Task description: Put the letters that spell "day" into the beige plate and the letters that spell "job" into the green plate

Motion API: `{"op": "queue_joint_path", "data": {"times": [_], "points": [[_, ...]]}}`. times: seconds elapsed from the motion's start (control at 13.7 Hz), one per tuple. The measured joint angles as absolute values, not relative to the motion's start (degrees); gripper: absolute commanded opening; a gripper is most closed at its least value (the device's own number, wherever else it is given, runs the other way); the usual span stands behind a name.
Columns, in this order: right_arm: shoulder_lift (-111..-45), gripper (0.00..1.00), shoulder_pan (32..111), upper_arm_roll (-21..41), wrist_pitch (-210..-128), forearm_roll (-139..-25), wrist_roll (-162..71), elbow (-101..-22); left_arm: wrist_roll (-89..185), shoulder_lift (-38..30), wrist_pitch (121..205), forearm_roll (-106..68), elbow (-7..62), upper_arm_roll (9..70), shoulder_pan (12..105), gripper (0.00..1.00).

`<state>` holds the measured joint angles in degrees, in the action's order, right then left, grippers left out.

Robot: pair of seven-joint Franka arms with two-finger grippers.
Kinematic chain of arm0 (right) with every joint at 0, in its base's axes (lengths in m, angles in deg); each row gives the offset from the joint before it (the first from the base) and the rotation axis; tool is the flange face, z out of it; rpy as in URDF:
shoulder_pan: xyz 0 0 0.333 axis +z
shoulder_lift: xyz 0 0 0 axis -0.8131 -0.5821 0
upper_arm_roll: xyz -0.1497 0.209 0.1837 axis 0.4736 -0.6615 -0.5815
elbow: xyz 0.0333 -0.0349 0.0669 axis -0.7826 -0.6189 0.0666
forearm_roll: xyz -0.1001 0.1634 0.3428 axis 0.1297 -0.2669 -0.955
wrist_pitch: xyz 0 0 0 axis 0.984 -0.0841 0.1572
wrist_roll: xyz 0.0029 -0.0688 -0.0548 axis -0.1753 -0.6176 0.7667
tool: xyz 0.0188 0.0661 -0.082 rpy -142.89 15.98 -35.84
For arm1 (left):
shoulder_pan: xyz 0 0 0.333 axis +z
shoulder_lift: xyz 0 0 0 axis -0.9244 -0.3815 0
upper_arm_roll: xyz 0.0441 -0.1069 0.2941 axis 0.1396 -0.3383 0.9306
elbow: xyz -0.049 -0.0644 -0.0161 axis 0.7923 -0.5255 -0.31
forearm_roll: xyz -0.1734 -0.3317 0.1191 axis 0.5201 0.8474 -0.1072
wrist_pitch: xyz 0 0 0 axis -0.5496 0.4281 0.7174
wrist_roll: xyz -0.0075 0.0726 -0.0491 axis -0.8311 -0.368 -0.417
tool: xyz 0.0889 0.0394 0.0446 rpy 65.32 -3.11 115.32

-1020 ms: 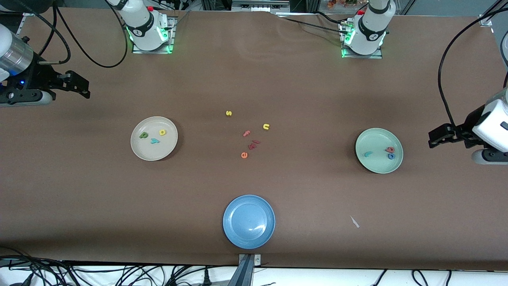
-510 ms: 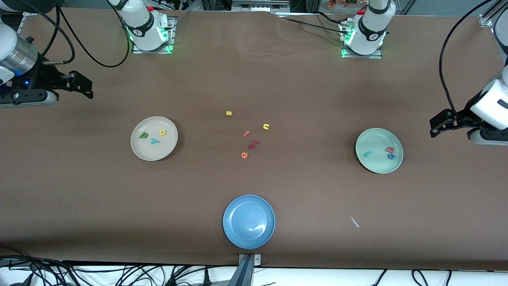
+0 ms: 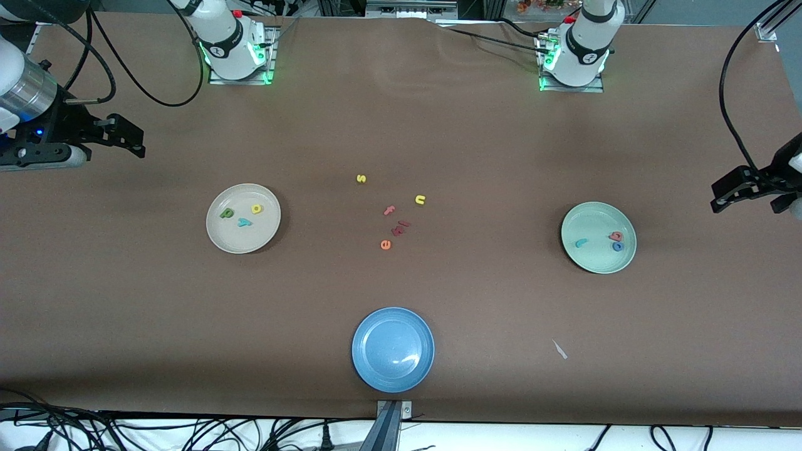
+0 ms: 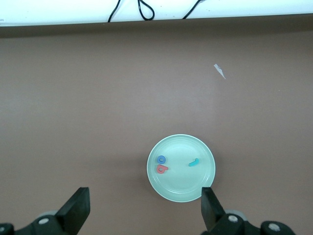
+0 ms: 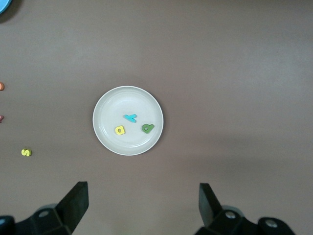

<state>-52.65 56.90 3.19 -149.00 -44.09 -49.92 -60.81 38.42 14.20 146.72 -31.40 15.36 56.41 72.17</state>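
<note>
The beige plate holds the green d, yellow a and teal y. The green plate holds the teal j, salmon b and blue o. My left gripper hangs open and empty over the table's edge at the left arm's end, apart from the green plate. My right gripper hangs open and empty over the right arm's end.
Loose letters lie mid-table: a yellow s, yellow u, red f, dark red k and orange e. A blue plate sits nearest the front camera. A white scrap lies on the brown cloth.
The left arm has drawn away from the green plate toward its end of the table. The right gripper has barely shifted. The letters and plates have not moved.
</note>
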Motion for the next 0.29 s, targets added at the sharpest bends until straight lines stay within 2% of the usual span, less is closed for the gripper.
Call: {"op": "queue_joint_path", "data": {"times": [0.29], "points": [[-52.7, 1.0, 56.9, 3.2, -149.1, -44.1, -49.9, -60.8, 38.3, 14.2, 146.7, -31.4, 15.6, 55.9, 71.7, 1.0]]}}
